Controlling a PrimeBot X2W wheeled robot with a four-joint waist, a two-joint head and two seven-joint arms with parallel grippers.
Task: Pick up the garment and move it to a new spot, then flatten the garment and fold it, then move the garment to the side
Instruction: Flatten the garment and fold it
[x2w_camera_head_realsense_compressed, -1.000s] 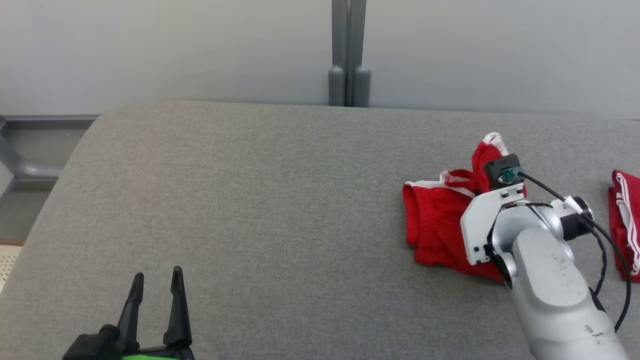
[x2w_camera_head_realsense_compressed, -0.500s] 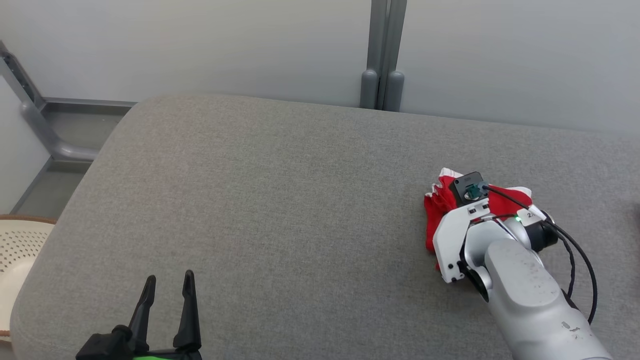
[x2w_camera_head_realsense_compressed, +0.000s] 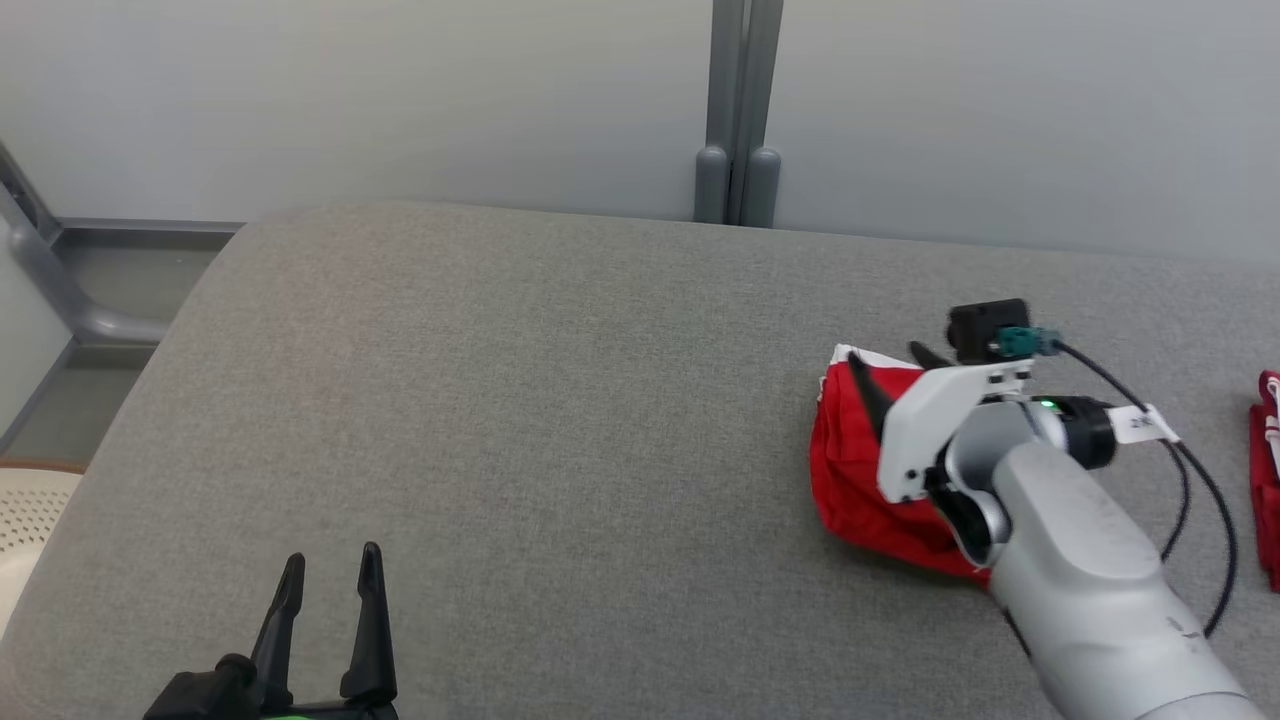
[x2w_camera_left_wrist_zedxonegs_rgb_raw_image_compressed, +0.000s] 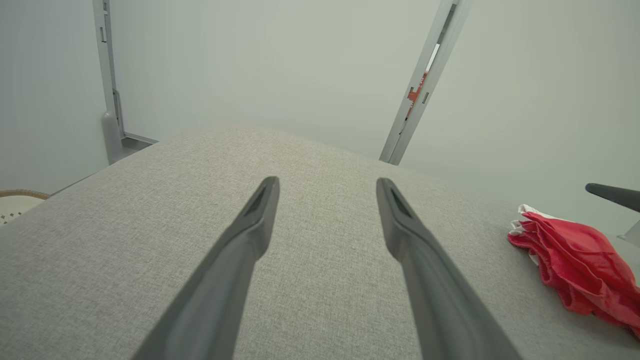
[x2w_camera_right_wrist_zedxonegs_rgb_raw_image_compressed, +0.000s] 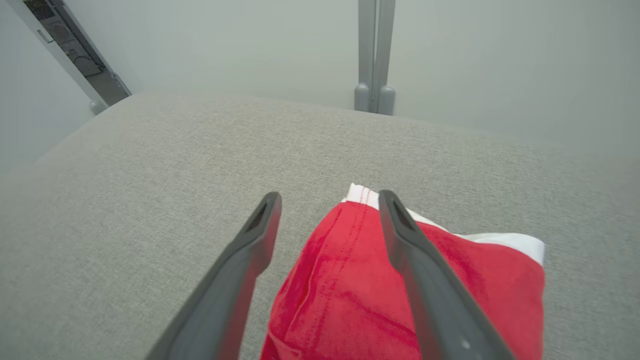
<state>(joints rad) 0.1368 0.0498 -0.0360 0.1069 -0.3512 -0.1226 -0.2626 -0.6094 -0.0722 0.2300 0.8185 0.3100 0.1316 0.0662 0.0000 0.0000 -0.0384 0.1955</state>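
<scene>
A red garment (x2w_camera_head_realsense_compressed: 850, 480) with white trim lies loosely folded on the grey padded table (x2w_camera_head_realsense_compressed: 500, 400), right of the middle. My right gripper (x2w_camera_head_realsense_compressed: 885, 358) hovers just above its far edge, open, with nothing between the fingers. The right wrist view has the garment (x2w_camera_right_wrist_zedxonegs_rgb_raw_image_compressed: 350, 290) under and between the spread fingers of the right gripper (x2w_camera_right_wrist_zedxonegs_rgb_raw_image_compressed: 330, 197). My left gripper (x2w_camera_head_realsense_compressed: 330, 560) stands open at the table's near left, far from the cloth. In the left wrist view the left gripper (x2w_camera_left_wrist_zedxonegs_rgb_raw_image_compressed: 327, 182) is open over bare table, with the garment (x2w_camera_left_wrist_zedxonegs_rgb_raw_image_compressed: 575, 260) off to the right.
A second red-and-white cloth (x2w_camera_head_realsense_compressed: 1268, 470) lies at the right edge of the table. A grey post (x2w_camera_head_realsense_compressed: 735, 150) stands against the wall behind. A cream perforated basket (x2w_camera_head_realsense_compressed: 25, 520) sits beyond the table's left edge, near a metal frame (x2w_camera_head_realsense_compressed: 60, 290).
The right gripper, earlier pressed down into the garment, has lifted off it with its fingers open; the garment now lies loosely folded. The head camera has shifted. The left arm is unmoved.
</scene>
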